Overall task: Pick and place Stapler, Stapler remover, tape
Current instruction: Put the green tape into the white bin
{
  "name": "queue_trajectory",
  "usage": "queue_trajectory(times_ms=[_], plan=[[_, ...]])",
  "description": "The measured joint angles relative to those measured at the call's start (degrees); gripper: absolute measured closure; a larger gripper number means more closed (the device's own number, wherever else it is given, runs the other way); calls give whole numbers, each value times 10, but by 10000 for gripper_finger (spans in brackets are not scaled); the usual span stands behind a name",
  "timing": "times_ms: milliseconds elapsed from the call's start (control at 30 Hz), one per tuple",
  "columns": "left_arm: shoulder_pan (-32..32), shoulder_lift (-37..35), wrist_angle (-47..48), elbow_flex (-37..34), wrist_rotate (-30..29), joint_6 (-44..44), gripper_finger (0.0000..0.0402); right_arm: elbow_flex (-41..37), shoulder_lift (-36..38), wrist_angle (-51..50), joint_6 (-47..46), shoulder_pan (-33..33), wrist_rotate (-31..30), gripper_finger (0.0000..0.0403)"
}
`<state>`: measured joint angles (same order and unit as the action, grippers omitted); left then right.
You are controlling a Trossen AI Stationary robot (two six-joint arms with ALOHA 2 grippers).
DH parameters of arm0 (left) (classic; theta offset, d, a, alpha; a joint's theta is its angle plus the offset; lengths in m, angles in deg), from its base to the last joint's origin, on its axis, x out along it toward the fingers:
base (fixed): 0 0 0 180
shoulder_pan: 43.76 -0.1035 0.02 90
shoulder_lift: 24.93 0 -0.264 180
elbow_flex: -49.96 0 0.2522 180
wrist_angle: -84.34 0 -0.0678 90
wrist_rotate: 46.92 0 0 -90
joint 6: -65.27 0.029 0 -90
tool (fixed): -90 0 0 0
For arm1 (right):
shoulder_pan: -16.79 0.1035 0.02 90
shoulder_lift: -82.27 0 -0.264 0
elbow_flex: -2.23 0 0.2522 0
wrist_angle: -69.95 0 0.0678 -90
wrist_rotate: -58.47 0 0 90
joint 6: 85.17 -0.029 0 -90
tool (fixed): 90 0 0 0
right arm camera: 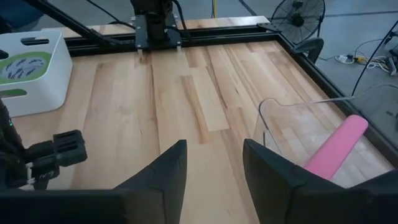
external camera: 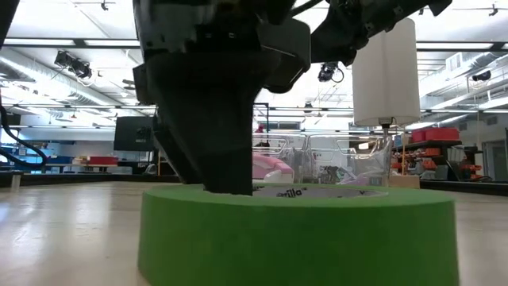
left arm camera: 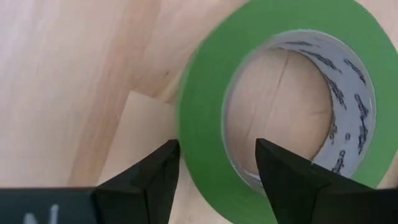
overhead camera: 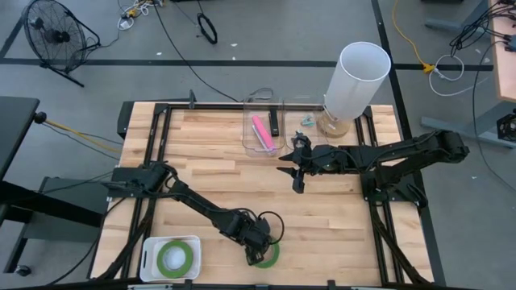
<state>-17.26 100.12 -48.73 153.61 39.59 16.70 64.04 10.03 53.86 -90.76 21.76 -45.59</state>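
Left gripper is low at the near edge of the wooden table, over a green tape roll lying flat on the bare wood. In the left wrist view its fingers stand apart and straddle the ring's wall: one outside the roll, the other inside the open centre. Whether the pads touch the tape cannot be told. The low view shows the same roll filling the foreground with the gripper body directly above it.

A second green tape roll lies inside a white bin at the near left corner, beside the left arm.

Right gripper hovers above mid-table, just in front of two clear trays. Its fingers are apart, nothing between them. The left clear tray holds a pink stapler; the right clear tray holds a small teal item, too small to identify. A white cylinder stands at the far right.
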Motion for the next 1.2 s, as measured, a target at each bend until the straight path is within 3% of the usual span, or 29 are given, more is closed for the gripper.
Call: queue_trajectory(times_ms=[133, 333, 600, 733, 1000, 1200], plan=[[0, -2, 0, -2, -4, 58, 210, 0, 0, -3, 0, 0, 0, 245], [-1, -1, 8, -2, 2, 62, 314, 0, 0, -3, -1, 0, 0, 245], [-8, -11, 31, 0, 9, 81, 314, 0, 0, -4, -1, 0, 0, 245], [-13, -21, 110, 33, 9, 88, 314, 0, 0, -8, -1, 0, 0, 245], [12, -28, 378, 190, 9, 83, 314, 0, 0, -20, -1, 0, -1, 245], [65, -40, 536, 263, -19, -12, 314, 0, 0, -26, -4, 0, 0, 245]])
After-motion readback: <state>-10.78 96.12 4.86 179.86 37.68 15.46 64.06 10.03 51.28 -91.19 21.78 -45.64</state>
